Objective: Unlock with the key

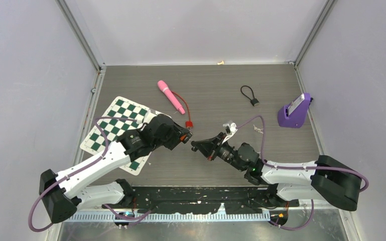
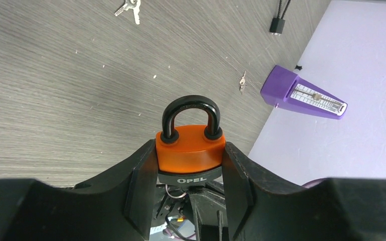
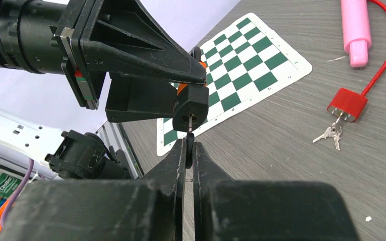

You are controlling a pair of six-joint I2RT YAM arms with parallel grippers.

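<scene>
- the orange padlock [image 2: 190, 153] is clamped by its body in the left gripper [image 2: 189, 163], with the keyhole [image 3: 189, 120] end turned toward the other arm.
- the key [image 3: 189, 134] is pinched in the right gripper [image 3: 188, 150], jaws nearly closed on it. its tip is right at the keyhole, just ahead of the fingertips. how deep it's seated can't be told.
- risk imo: if it's pushed in off-axis, the blade could get jammed or twisted out of the pinch, or the padlock shoved back in its clamp.

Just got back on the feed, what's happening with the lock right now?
The left gripper clamps the orange padlock by its body. The right gripper pinches the key, its tip at the keyhole. The shackle sits closed in both holes, so it is not unlocked yet.
</scene>
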